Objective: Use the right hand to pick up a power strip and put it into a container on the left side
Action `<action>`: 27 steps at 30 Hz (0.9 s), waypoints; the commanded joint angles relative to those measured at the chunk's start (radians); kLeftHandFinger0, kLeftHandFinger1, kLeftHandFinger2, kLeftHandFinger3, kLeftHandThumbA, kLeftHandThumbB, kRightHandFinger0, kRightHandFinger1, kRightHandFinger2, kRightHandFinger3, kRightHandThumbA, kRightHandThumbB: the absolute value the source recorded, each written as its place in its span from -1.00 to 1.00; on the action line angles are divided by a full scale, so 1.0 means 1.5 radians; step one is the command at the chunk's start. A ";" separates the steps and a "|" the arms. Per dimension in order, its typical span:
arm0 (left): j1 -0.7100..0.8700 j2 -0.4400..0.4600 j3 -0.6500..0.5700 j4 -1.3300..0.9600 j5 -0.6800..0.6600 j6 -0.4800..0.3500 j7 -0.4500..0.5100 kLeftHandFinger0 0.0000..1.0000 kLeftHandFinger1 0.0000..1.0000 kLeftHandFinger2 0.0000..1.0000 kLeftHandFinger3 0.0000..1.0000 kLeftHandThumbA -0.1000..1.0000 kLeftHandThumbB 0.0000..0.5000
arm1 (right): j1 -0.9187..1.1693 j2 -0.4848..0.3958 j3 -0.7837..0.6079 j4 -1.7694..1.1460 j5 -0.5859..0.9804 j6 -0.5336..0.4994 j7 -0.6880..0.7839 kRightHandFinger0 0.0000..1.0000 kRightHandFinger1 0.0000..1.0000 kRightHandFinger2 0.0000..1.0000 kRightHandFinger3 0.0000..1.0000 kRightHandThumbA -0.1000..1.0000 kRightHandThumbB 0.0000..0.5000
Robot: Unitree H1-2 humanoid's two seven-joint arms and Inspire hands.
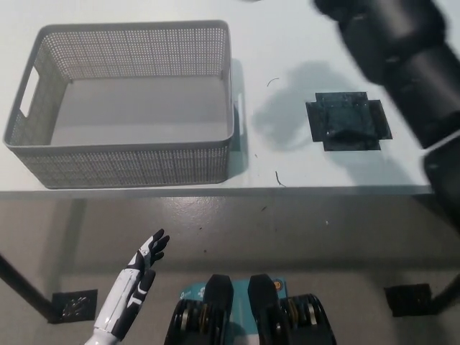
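Note:
The grey mesh basket (122, 164) stands empty on the left of the white table (287, 43). My black right arm (402, 54) reaches in from the right edge across the upper right corner, and its hand is cut off by the picture's top edge. No power strip shows anywhere in the head view. My white left hand (147, 257) rests low at the lower left, below the table's front edge, with its fingers spread and nothing in them.
A black taped patch (347, 122) lies bare on the table right of the basket, with the arm's shadow beside it. The table's front edge runs across the middle of the picture. Below it are grey floor and black table feet (411, 300).

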 commanded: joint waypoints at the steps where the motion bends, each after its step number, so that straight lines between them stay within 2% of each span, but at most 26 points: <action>1: -0.011 0.009 0.007 -0.022 0.002 0.002 -0.004 1.00 1.00 1.00 1.00 1.00 -0.52 | -0.111 0.052 0.005 0.068 0.017 -0.005 -0.048 -1.00 -1.00 -0.70 -0.68 -1.00 -0.17; 3: -0.012 0.010 0.007 -0.023 0.005 0.005 -0.004 1.00 1.00 1.00 1.00 1.00 -0.54 | -0.123 0.066 0.012 0.104 0.017 -0.009 -0.062 -1.00 -1.00 -0.65 -0.65 -1.00 -0.18; 4: -0.013 0.011 0.007 -0.023 0.006 0.005 -0.004 1.00 1.00 1.00 1.00 1.00 -0.55 | -0.134 0.083 0.015 0.134 0.022 -0.011 -0.069 -1.00 -1.00 -0.48 -0.70 -1.00 -0.24; 5: -0.014 0.011 0.007 -0.024 0.008 0.005 -0.004 1.00 1.00 1.00 1.00 1.00 -0.56 | -0.139 0.091 0.016 0.150 0.025 -0.011 -0.074 -1.00 -1.00 -0.39 -0.67 -1.00 -0.24; 6: -0.015 0.010 0.007 -0.024 0.010 0.005 -0.003 1.00 1.00 1.00 1.00 1.00 -0.58 | -0.149 0.113 0.014 0.185 0.037 -0.021 -0.080 -1.00 -1.00 -0.22 -0.76 -1.00 -0.17; 7: -0.014 0.010 0.007 -0.024 0.010 0.003 -0.002 1.00 1.00 1.00 1.00 1.00 -0.58 | -0.154 0.126 0.012 0.204 0.045 -0.022 -0.078 -1.00 -1.00 -0.15 -0.83 -1.00 -0.13; 9: -0.018 0.009 0.007 -0.021 0.011 -0.002 -0.001 1.00 1.00 1.00 1.00 1.00 -0.58 | -0.161 0.141 0.007 0.226 0.058 -0.032 -0.076 -1.00 -1.00 -0.10 -0.83 -1.00 -0.02; 11: -0.020 0.012 0.006 -0.020 0.020 -0.005 -0.001 1.00 1.00 1.00 1.00 1.00 -0.60 | -0.162 0.155 0.001 0.242 0.073 -0.043 -0.066 -1.00 -0.97 0.17 -0.81 -1.00 -0.07; 13: -0.022 0.012 0.007 -0.026 0.010 0.004 -0.006 1.00 1.00 1.00 1.00 1.00 -0.62 | -0.164 0.170 0.000 0.256 0.080 -0.040 -0.066 -1.00 -0.96 0.21 -0.75 -1.00 -0.09; 14: -0.021 0.012 0.007 -0.029 0.003 0.009 -0.009 1.00 1.00 1.00 1.00 1.00 -0.59 | -0.164 0.176 0.000 0.261 0.082 -0.039 -0.069 -1.00 -1.00 0.20 -0.82 -1.00 -0.12; 16: -0.018 0.012 0.008 -0.036 -0.004 0.019 -0.014 1.00 1.00 1.00 1.00 1.00 -0.57 | -0.164 0.185 -0.001 0.270 0.089 -0.033 -0.072 -1.00 -0.96 0.32 -0.88 -1.00 -0.17; 18: -0.019 0.014 0.008 -0.037 -0.002 0.017 -0.014 1.00 1.00 1.00 1.00 1.00 -0.59 | -0.162 0.194 -0.010 0.279 0.108 -0.038 -0.058 -1.00 -0.87 0.46 -0.82 -1.00 -0.10; 20: -0.022 0.015 0.008 -0.036 -0.003 0.014 -0.016 1.00 1.00 1.00 1.00 1.00 -0.60 | -0.161 0.200 -0.014 0.289 0.118 -0.036 -0.037 -1.00 -0.85 0.48 -0.75 -1.00 -0.11; 21: -0.023 0.016 0.008 -0.035 0.002 0.011 -0.015 1.00 1.00 1.00 1.00 1.00 -0.60 | -0.161 0.204 -0.016 0.292 0.122 -0.032 -0.028 -1.00 -0.94 0.35 -0.69 -1.00 -0.02; 22: -0.023 0.017 0.008 -0.036 0.005 0.011 -0.015 1.00 1.00 1.00 1.00 1.00 -0.60 | -0.158 0.212 -0.019 0.298 0.130 -0.027 -0.010 -1.00 -1.00 0.19 -0.40 -1.00 0.07; 25: -0.028 0.021 0.007 -0.038 0.004 0.017 -0.020 1.00 1.00 1.00 1.00 1.00 -0.58 | -0.154 0.220 -0.028 0.307 0.151 -0.040 0.024 -1.00 -1.00 -0.17 -0.32 -1.00 0.12; 26: -0.030 0.020 0.007 -0.038 0.002 0.019 -0.021 1.00 1.00 1.00 1.00 1.00 -0.57 | -0.152 0.226 -0.030 0.312 0.156 -0.028 0.044 -1.00 -1.00 -0.09 -0.37 -1.00 0.15; 27: -0.030 0.019 0.007 -0.038 0.000 0.019 -0.021 1.00 1.00 1.00 1.00 1.00 -0.57 | -0.150 0.229 -0.030 0.313 0.158 -0.027 0.050 -1.00 -1.00 -0.11 -0.28 -1.00 0.23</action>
